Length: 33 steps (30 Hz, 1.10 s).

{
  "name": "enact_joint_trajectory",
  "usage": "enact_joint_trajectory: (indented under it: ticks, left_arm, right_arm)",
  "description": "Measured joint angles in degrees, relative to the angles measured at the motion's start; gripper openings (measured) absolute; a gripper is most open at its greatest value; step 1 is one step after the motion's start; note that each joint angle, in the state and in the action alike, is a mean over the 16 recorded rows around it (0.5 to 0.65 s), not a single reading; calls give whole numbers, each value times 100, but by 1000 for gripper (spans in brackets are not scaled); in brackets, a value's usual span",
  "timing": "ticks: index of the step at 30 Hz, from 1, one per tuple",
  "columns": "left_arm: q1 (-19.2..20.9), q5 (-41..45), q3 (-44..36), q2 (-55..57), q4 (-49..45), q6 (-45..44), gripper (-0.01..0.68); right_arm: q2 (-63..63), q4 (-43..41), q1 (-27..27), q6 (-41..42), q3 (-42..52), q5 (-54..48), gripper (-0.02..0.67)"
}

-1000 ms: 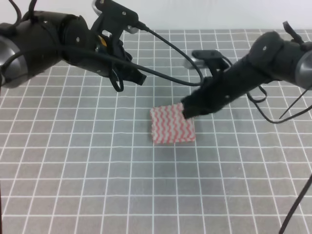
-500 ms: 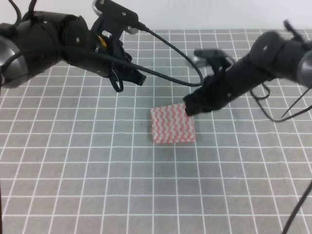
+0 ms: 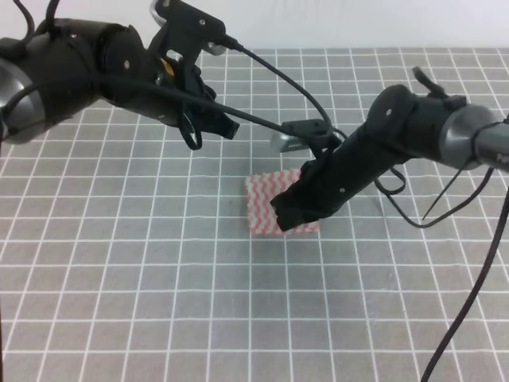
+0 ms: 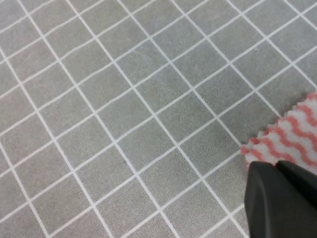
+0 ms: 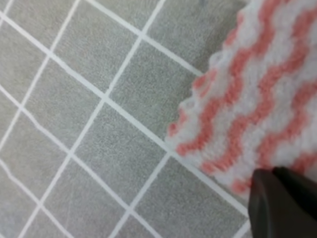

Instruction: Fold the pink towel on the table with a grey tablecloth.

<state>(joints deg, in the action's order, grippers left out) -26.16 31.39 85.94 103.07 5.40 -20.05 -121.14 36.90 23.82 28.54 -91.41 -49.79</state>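
Your towel (image 3: 266, 203) lies flat near the middle of the counter (image 3: 159, 302), a small folded square of pink and white zigzag stripes. Its frayed corner shows up close in the right wrist view (image 5: 247, 99), resting on the grey gridded cloth.

Your right end effector (image 3: 288, 215) sits low over the towel's near right part and covers it in the high view. In its wrist view only a dark fingertip (image 5: 282, 203) shows at the towel's edge, and you cannot tell whether it is clenched or released.

Your left end effector (image 3: 208, 126) hangs well apart from the towel, up and to the left. One dark finger (image 4: 280, 201) shows in its wrist view; its state cannot be told either.
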Motion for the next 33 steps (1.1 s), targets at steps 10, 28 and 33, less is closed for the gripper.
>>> enact_joint_trajectory:
  ticks: [10,28,33]
  left_arm:
    - [-1,33,-38,-297,-139,1,-2]
    - [1,-504,-2212,-3514,223,388,-3]
    - [1,-599,-3105,-4772,262,562,-3]
  right_arm:
    - [591,-19,-50,-1,1,336,-16]
    - [4077,235,-225,1,2103,2981,-16]
    - [5041,415,-216,3,3069,3692,-16]
